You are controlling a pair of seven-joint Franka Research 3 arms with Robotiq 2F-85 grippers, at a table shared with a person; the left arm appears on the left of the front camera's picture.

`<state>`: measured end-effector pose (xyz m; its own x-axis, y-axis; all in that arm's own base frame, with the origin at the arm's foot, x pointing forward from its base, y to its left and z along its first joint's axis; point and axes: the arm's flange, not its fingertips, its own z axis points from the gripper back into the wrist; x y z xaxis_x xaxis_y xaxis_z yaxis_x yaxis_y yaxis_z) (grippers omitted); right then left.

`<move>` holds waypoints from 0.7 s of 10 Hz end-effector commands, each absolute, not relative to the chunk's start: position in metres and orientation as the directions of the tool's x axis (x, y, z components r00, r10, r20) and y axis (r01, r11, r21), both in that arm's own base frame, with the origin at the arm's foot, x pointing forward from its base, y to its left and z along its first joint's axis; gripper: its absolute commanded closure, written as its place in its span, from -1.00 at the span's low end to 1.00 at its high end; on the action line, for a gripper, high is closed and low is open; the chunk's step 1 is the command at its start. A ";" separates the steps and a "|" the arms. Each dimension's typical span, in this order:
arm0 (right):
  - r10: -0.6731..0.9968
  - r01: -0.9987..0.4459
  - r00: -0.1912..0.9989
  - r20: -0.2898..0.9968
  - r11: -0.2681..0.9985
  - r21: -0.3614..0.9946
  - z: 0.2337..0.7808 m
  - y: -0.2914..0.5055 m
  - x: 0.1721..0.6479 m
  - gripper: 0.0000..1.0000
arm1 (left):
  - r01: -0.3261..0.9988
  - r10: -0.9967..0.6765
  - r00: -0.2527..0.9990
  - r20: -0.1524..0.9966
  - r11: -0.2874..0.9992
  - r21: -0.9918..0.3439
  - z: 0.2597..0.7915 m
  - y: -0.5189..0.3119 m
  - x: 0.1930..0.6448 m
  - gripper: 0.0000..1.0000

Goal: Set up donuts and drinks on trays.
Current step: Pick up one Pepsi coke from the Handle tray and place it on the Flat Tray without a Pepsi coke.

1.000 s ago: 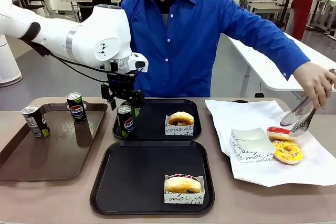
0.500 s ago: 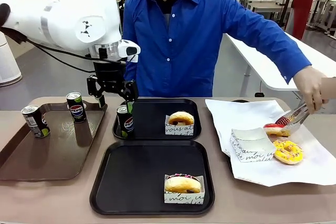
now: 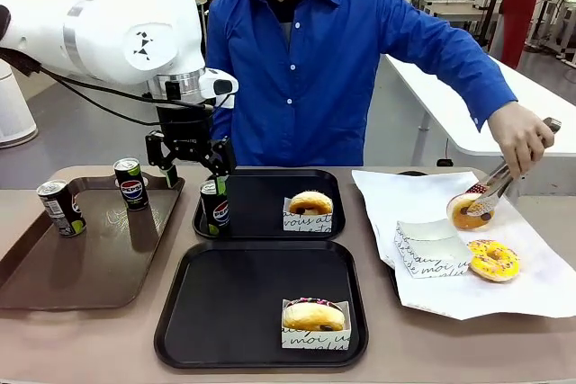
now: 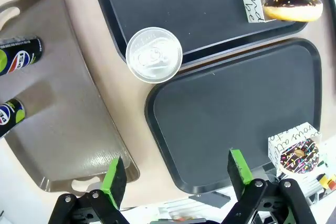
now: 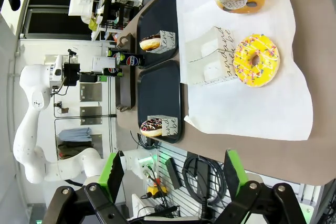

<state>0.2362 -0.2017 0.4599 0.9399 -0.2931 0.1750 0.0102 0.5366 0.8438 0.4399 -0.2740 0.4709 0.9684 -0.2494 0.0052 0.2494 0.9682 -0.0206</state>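
The left pincer (image 3: 193, 168) hangs with its green-padded jaws spread wide and empty, up behind and to the left of a slim black Pepsi can (image 3: 214, 206) with a red-white-blue logo and a round silver top. The can stands upright in a corner of the far tray (image 3: 261, 188), which is glossy black plastic with rounded corners. Past the can from the pincer lies a ring donut (image 3: 310, 203) in a white, script-printed paper sleeve. The right pincer (image 5: 173, 167) is likewise spread and empty.
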 end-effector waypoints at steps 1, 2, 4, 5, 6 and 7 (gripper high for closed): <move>-0.291 0.010 0.941 0.174 0.536 0.844 0.458 -0.200 0.234 -1.00 | 0.253 -0.252 0.967 0.020 0.967 -0.012 0.472 -0.275 0.444 -1.00; -0.291 0.010 0.941 0.174 0.536 0.844 0.458 -0.200 0.234 -1.00 | 0.253 -0.252 0.967 0.020 0.967 -0.012 0.472 -0.275 0.444 -1.00; -0.291 0.010 0.941 0.174 0.536 0.844 0.458 -0.200 0.234 -1.00 | 0.209 -0.208 0.978 0.030 0.975 -0.080 0.501 -0.248 0.446 -1.00; -0.291 0.010 0.941 0.174 0.536 0.844 0.458 -0.200 0.234 -1.00 | 0.174 -0.173 0.985 0.022 0.967 -0.186 0.531 -0.221 0.452 -1.00; -0.291 0.010 0.941 0.174 0.536 0.844 0.458 -0.200 0.234 -1.00 | 0.141 -0.129 0.988 0.079 0.975 -0.174 0.556 -0.191 0.457 -1.00; -0.291 0.010 0.941 0.174 0.536 0.844 0.458 -0.200 0.234 -1.00 | 0.090 -0.075 0.993 0.093 0.982 -0.166 0.582 -0.153 0.462 -1.00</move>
